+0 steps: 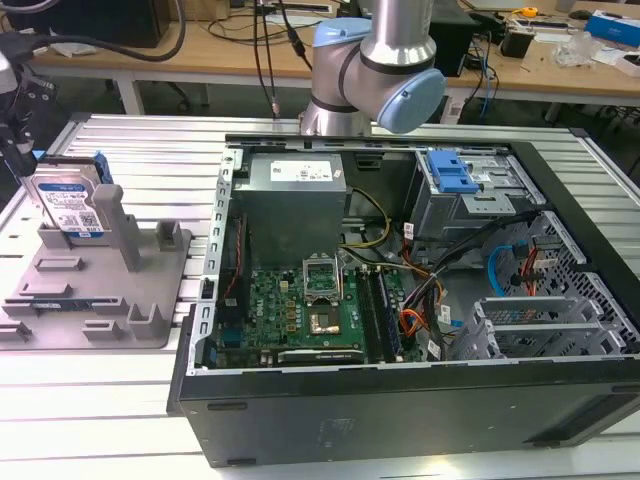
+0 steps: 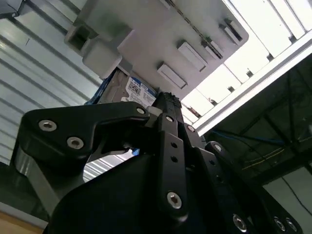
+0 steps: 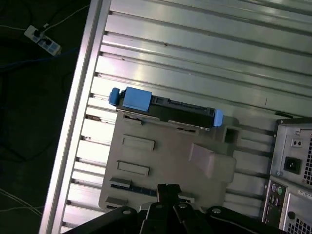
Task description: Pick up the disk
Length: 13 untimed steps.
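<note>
at the exterior view's left, beside the open computer case (image 1: 400, 405), the disk (image 1: 68, 205) stands on its edge in a grey fixture (image 1: 100, 290) with upright posts, its white-and-blue label facing the camera and a blue rail showing along its edge. the fixture rests on a slatted metal table (image 1: 90, 395). in the first wrist view the disk (image 3: 168, 108) shows edge-on along one side of the fixture (image 3: 165, 156), with a blue rail at each end, and the gripper (image 3: 168, 190) is seen against the fixture's opposite side. in the second wrist view the gripper (image 2: 168, 100) appears just beside the disk (image 2: 139, 91); whether they touch cannot be told, nor whether the gripper is released or clenched. the arm (image 1: 375, 60) rises behind the case.
</note>
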{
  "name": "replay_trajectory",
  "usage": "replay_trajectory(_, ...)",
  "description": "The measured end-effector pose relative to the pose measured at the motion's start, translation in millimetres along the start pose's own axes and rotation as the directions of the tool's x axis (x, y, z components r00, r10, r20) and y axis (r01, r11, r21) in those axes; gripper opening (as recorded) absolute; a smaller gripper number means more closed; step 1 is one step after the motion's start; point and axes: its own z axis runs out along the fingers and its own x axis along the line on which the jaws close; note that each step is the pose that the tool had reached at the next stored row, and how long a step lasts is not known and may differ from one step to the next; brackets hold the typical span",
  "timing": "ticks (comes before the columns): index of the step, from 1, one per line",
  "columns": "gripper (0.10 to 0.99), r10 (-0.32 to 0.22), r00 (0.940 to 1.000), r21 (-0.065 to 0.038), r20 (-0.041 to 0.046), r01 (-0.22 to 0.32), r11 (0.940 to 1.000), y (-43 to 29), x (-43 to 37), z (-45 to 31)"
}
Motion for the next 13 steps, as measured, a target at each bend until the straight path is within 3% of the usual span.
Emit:
replay_trajectory(2, 0.106, -0.091, 0.9959, 0.0, -0.0034, 0.091, 0.9959, 0.0, 0.0, 0.0)
replay_trajectory(4, 0.114, -0.128, 0.9917, 0.0, -0.0049, 0.128, 0.9918, 0.0, 0.0, 0.0)
replay_trajectory(5, 0.169, -0.168, 0.9858, 0.0, -0.0064, 0.168, 0.9858, 0.0, 0.0, 0.0)
replay_trajectory(6, 0.298, -0.197, 0.9804, -0.001, -0.0075, 0.197, 0.9804, 0.0, 0.0, 0.0)
replay_trajectory(9, 0.416, -0.269, 0.9631, -0.001, -0.0102, 0.269, 0.9631, 0.0, 0.0, 0.1)
replay_trajectory(10, 0.482, -0.307, 0.9516, -0.002, -0.0117, 0.307, 0.9517, 0.0, 0.0, 0.1)
replay_trajectory(11, 0.482, -0.34, 0.9403, -0.002, -0.013, 0.34, 0.9404, 0.0, 0.0, 0.2)
replay_trajectory(13, 0.482, -0.38, 0.925, -0.003, -0.0144, 0.38, 0.9251, 0.0, 0.0, 0.4)
